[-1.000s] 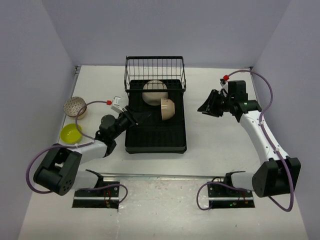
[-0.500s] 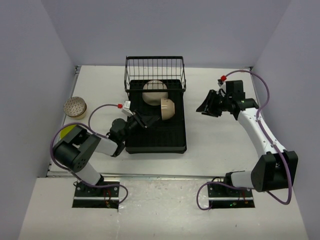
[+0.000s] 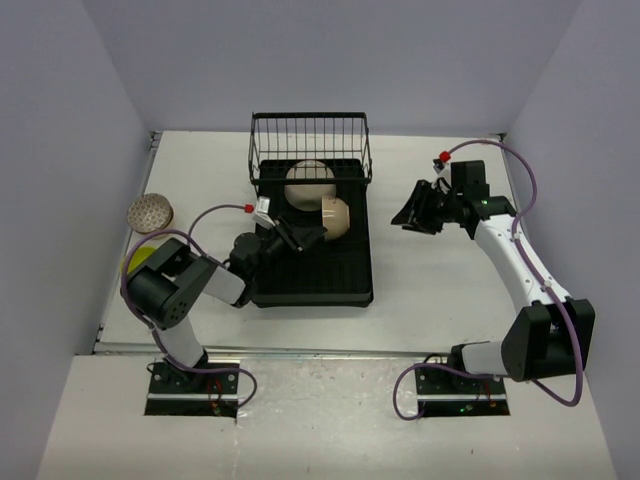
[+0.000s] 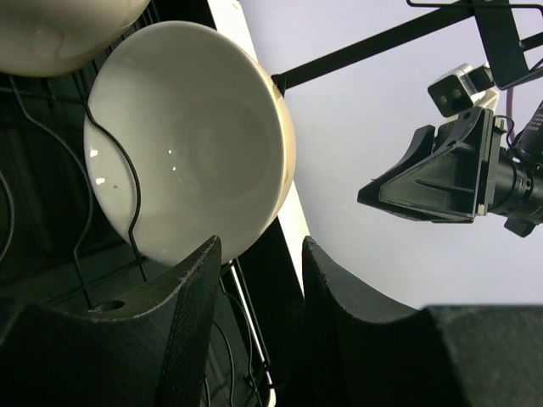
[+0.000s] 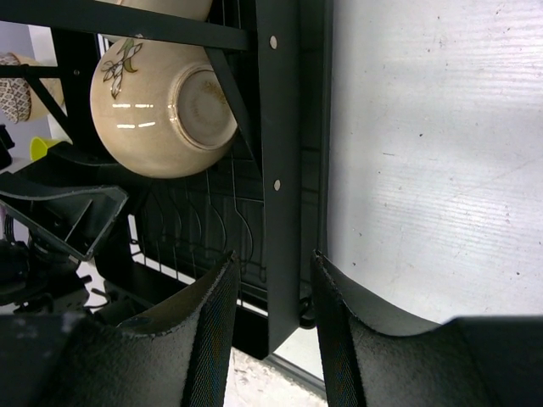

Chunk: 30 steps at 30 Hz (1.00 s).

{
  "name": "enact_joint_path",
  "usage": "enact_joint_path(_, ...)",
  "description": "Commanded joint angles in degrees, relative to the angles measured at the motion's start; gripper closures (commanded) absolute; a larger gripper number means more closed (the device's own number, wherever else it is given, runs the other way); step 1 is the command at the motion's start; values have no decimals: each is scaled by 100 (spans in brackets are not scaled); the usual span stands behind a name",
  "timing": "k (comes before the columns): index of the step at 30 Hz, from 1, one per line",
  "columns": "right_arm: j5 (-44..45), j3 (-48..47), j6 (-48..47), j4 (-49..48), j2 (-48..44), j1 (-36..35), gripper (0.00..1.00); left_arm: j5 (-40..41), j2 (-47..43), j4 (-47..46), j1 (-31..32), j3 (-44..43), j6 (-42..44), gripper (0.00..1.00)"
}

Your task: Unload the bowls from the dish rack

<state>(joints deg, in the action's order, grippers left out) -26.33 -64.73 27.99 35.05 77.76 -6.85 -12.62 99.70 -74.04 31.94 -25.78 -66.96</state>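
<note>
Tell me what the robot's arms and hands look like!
The left arm and right arm have white links with chunky black joints. Purple cables loop along them. The left hand and right hand are black, with two ridged fingers each.

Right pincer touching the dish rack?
Apart. The top view shows a strip of bare table between the right pincer and the right edge of the dish rack.
</note>
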Motion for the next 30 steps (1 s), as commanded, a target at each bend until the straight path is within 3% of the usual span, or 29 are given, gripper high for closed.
enact_joint_path(1,-118,-163,-127,-182,-6,-9,59,111,189,-1042,31,-234,-10,56)
enact_joint_path(14,-153,-154,-153,-147,-59,-18,59,14,620,-1261,22,-656,-1,57)
enact_joint_path(20,-101,-128,-215,-86,-112,-18,60,-3,963,-1525,14,-850,-80,62)
enact_joint_path(30,-83,-57,-276,-77,-155,-18,60,40,1297,-2079,5,-999,-379,81)
